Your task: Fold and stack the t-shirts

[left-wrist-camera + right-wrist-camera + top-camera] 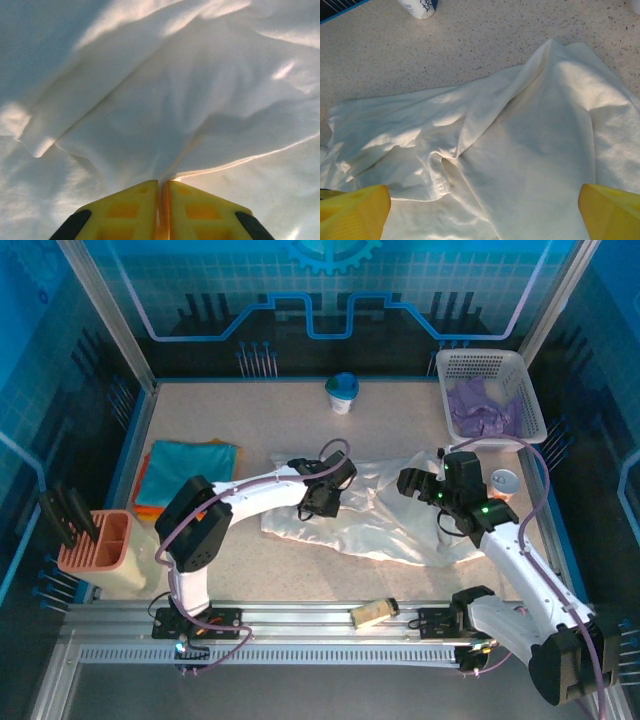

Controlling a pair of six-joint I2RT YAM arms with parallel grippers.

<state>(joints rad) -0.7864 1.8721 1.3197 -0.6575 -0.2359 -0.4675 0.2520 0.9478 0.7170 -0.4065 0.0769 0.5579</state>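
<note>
The white shirt is spread crumpled mid-counter, a bit toward the right edge. A ridge of it is pinched tight in the left hand, and the right hand is held wide open over it. Soft, floppy, light stuff, so it's probably best grabbed at a hem or corner.

No text reads clearly; the cup carries dark marks, perhaps lettering, too blurred to read.
</note>
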